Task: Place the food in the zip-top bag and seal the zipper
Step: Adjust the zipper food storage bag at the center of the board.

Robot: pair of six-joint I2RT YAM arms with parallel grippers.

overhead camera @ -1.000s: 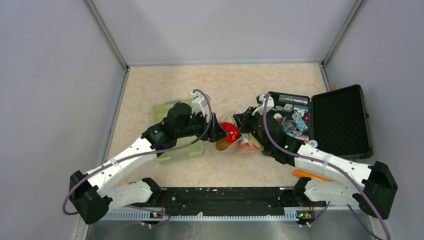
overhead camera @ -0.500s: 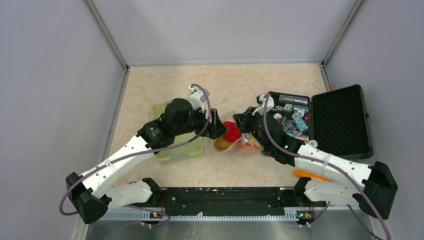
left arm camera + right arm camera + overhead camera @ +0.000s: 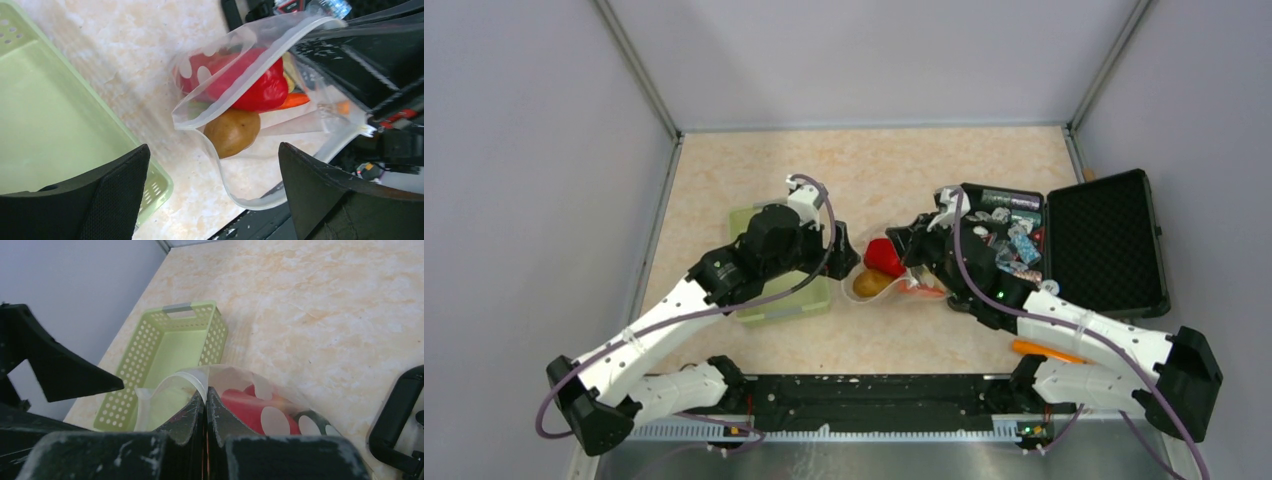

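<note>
several food pieces in zip-top bag on surface by basket | left tool apart, empty | right tool clamped on bag rim | likely floppy, slick: you grip the zipper strip

A pale green perforated basket sits toward the left of the marbled beige counter, well apart from a black case lying open at the right (foam-lined lid thrown back), its tray crowded with shiny packets.
</note>
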